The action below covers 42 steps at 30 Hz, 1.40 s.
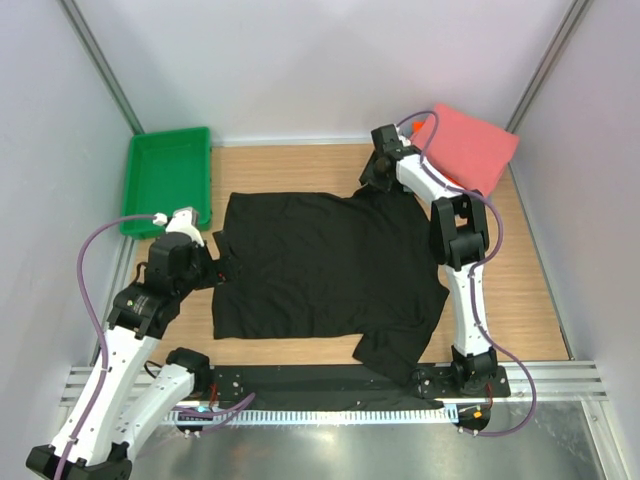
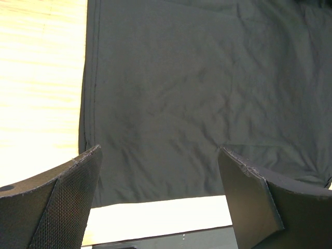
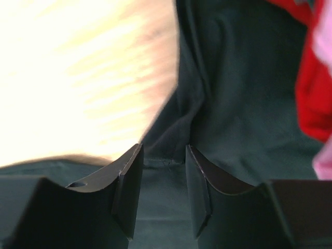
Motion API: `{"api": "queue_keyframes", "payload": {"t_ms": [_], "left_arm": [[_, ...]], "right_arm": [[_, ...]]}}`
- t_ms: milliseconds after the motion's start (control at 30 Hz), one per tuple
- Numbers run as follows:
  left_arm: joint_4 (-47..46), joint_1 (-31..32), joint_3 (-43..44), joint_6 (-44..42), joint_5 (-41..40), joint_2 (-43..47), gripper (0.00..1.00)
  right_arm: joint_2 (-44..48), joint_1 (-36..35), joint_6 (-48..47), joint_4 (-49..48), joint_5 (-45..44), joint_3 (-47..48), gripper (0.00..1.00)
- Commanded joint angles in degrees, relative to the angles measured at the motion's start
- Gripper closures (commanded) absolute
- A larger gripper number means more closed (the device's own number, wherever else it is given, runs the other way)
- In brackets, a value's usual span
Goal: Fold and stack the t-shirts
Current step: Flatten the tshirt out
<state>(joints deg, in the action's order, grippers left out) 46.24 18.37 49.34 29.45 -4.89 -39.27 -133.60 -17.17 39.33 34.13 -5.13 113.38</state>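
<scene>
From above we see the whole black t-shirt (image 1: 320, 265) spread flat on the table (image 1: 520, 290). The wrist cameras give only patches of it, but they show the jaws, which the overhead view hardly does.

The left gripper (image 2: 160, 150) stands wide and holds nothing. The shirt fills the view ahead of its jaws, with the stitched hem running just outside the left finger and bare wood beyond it. In the overhead view the left gripper (image 1: 224, 266) sits at the shirt's left edge.

The right gripper (image 3: 163, 174) has its jaws drawn in to a narrow gap. A raised ridge of black cloth stands right at the fingertips (image 3: 130, 176). We cannot tell whether the pads press it. To the right of these jaws the wrist view shows a red layer (image 3: 311, 78) and a pink layer (image 3: 324, 161). From above, only the salmon-pink folded stack (image 1: 468, 145) shows, just beyond the right gripper (image 1: 370, 182).

The green tray (image 1: 168, 175) lies beyond the left jaws, apart from the shirt. The right arm (image 1: 460, 235) stretches along the shirt's right side, covering part of the edge there.
</scene>
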Motion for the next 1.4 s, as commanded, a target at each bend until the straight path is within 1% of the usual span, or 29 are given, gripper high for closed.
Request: {"api": "queue_keyframes", "payload": {"t_ms": [0,67,100,133,167,233,267,300,333,400,467,533,567,600,633,667,700,733,767,833,933,1000,1033,1067,1133,1167,1200,1267,1367], "left_arm": [[-2.12,-0.44,-0.12,-0.98,0.67,-0.02,0.07],[-2.12,-0.53,-0.21,-1.06,0.67,-0.02,0.07],[-2.03,-0.53,-0.12,-1.06,0.49,-0.02,0.07],[-2.12,-0.53,-0.12,-0.98,0.49,-0.02,0.07],[-2.12,-0.53,-0.12,-1.06,0.40,-0.02,0.07],[-2.12,-0.62,-0.12,-1.06,0.23,-0.02,0.07],[-2.03,-0.62,-0.12,-0.98,0.05,-0.02,0.07],[-2.03,-0.62,-0.12,-0.98,-0.12,0.07,0.07],[-2.12,-0.70,-0.21,-0.98,-0.21,0.07,0.07],[-1.94,-0.70,-0.21,-0.98,-0.48,-0.02,0.07],[-1.94,-0.70,-0.21,-0.98,-0.65,0.07,0.07],[-1.94,-0.62,-0.21,-0.89,-0.91,-0.02,0.07],[-1.94,-0.70,-0.21,-0.89,-0.92,-0.11,0.07],[-1.94,-0.70,-0.21,-0.89,-0.92,-0.11,0.07],[-1.94,-0.70,-0.21,-0.89,-0.92,-0.20,0.07],[-1.94,-0.70,-0.21,-0.89,-0.92,-0.20,0.07],[-1.94,-0.70,-0.21,-0.89,-1.09,-0.28,0.07],[-1.85,-0.70,-0.21,-0.80,-1.00,-0.37,0.07],[-1.77,-0.79,-0.30,-0.89,-0.92,-0.37,0.07],[-2.03,-0.71,-0.21,-0.89,-0.92,-0.37,0.07],[-1.94,-0.88,-0.21,-0.89,-0.74,-0.29,0.08],[-1.94,-0.79,-0.21,-0.89,-0.83,-0.28,0.07],[-1.94,-0.88,-0.21,-0.89,-0.83,-0.20,0.08],[-1.94,-0.88,-0.21,-0.89,-0.91,-0.20,0.08],[-1.94,-0.88,-0.21,-0.89,-1.00,-0.28,0.08],[-1.94,-0.88,-0.30,-0.89,-1.09,-0.20,0.08],[-1.94,-0.88,-0.30,-0.89,-1.09,-0.20,0.08],[-1.94,-0.88,-0.30,-0.89,-1.09,-0.20,0.07],[-1.94,-0.88,-0.21,-0.89,-1.09,-0.37,0.08]], "right_arm": [[-1.66,0.21,-0.31,-3.28,1.69,5.78,0.56],[-3.94,0.21,-0.40,-3.72,3.44,8.24,0.57],[-5.08,0.12,-0.31,-4.07,4.24,11.13,0.57],[-6.05,0.12,-0.40,-5.90,5.55,12.55,0.57],[-8.32,0.03,-0.40,-6.96,8.26,13.96,0.58],[-11.32,-0.06,0.48,-8.89,10.30,20.10,0.58],[-14.90,-0.06,0.83,-9.51,11.70,22.73,0.58],[-16.41,-0.06,1.27,-10.13,14.07,27.37,0.58],[-17.99,-0.06,2.32,-12.57,15.66,29.33,0.58],[-19.24,-0.06,3.20,-16.88,18.90,30.58,0.58],[-18.54,-0.06,2.69,-21.10,19.80,30.23,0.58],[-15.04,-0.06,1.11,-22.69,19.37,28.66,0.57],[-12.76,-0.06,-1.25,-22.79,18.06,27.34,0.55],[-10.48,-0.14,-2.23,-22.97,16.48,22.98,0.54],[-4.88,-0.15,-3.02,-23.92,14.64,19.89,0.54],[-2.22,-0.15,-4.51,-24.72,10.96,16.64,0.54],[0.33,-0.15,-5.14,-25.33,8.84,10.52,0.54],[4.62,-0.15,-5.66,-24.82,6.64,8.11,0.54],[5.97,-0.15,-6.10,-23.94,2.97,6.17,0.54],[7.82,-0.15,-6.72,-20.01,0.65,2.29,0.54],[8.79,-0.15,-6.90,-16.04,0.29,-1.93,0.54],[9.41,-0.15,-6.73,-15.76,-0.06,-6.13,0.55],[9.85,-0.15,-6.81,-16.72,-0.15,-7.64,0.57],[10.02,-0.15,-6.81,-16.90,-0.15,-8.87,0.63],[10.38,-0.15,-6.90,-16.82,-1.37,-11.07,0.72],[10.38,-0.15,-6.90,-16.73,-1.73,-11.51,0.78],[10.29,-0.15,-6.99,-16.55,-2.25,-12.13,0.82],[9.77,-0.06,-7.16,-16.29,-2.87,-12.13,0.87],[8.27,-0.15,-7.69,-15.32,-3.49,-10.38,0.89]]}}
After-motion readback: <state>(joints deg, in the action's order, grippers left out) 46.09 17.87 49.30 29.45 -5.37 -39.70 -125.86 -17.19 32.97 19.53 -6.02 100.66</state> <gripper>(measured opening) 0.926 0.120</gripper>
